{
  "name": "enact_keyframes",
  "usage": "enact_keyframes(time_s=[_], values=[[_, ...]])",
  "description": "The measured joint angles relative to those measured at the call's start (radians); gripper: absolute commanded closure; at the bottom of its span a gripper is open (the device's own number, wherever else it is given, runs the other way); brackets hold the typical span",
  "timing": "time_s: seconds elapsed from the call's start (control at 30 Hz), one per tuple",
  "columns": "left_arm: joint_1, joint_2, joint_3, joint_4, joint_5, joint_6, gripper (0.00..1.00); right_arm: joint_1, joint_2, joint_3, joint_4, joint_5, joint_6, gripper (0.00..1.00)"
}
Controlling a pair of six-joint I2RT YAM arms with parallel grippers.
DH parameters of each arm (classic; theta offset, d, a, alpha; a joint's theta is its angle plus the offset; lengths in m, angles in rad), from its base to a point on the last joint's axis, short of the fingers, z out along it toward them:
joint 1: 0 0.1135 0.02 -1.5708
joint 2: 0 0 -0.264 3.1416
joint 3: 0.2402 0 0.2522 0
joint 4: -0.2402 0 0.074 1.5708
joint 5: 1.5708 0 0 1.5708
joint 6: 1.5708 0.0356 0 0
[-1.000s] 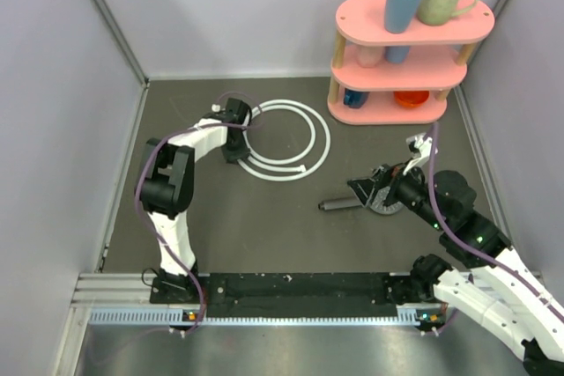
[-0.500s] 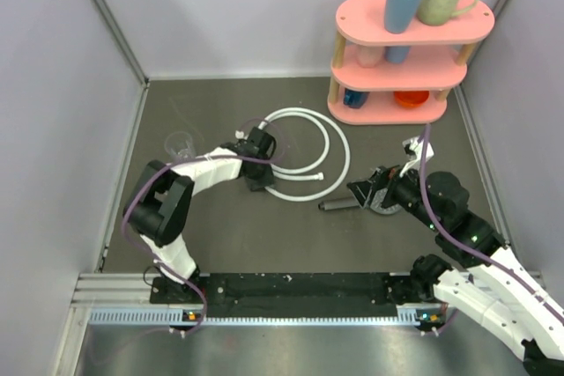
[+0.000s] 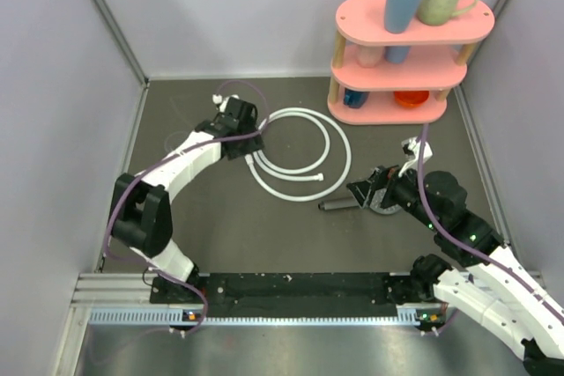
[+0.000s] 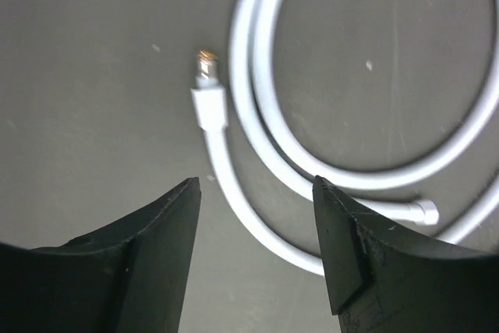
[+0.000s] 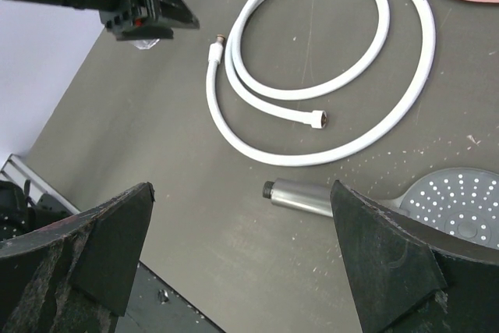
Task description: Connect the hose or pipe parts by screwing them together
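Plainly left claw (image 4: 256,189) gapes above hose (image 4: 209,111) (coiled); right claw (image 5: 242,193) open over shower head (image 5: 460,200).

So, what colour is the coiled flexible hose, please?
The coiled flexible hose is white, clearest in the right wrist view.

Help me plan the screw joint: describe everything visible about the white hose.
The white hose is thin, smooth and plastic-looking, lying flat on the dark table in about two loose loops. Both ends carry short collars: one end fitting, with a brassy metal tip, lies outside the loops; the other end fitting lies inside the outer loop. Nothing grips it: the left tool hangs open above, and the shower handle lies nearby, apart.
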Motion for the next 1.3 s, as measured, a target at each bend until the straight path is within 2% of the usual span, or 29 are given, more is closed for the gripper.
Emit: enact_keyframes(time_s=[0.27, 0.63, 0.97, 1.0, 1.13, 1.3], values=[[0.158, 0.130, 0.056, 0.000, 0.039, 0.095, 0.38, 0.000, 0.014, 0.001, -0.020, -0.001, 0.008, 0.05], [0.149, 0.275, 0.089, 0.013, 0.112, 0.128, 0.42, 0.000, 0.036, 0.001, -0.026, -0.005, 0.034, 0.05], [0.150, 0.304, 0.062, 0.059, 0.163, 0.120, 0.50, 0.000, 0.080, -0.008, -0.029, 0.037, 0.084, 0.08], [0.150, 0.293, 0.048, 0.073, 0.172, 0.116, 0.48, 0.000, 0.098, -0.009, -0.034, 0.040, 0.098, 0.08], [0.136, 0.222, -0.039, 0.098, 0.183, 0.100, 0.26, 0.000, 0.136, -0.020, -0.045, 0.046, 0.138, 0.08], [0.077, 0.120, -0.064, 0.073, 0.191, 0.175, 0.21, 0.000, 0.123, -0.037, -0.056, 0.046, 0.155, 0.06]])
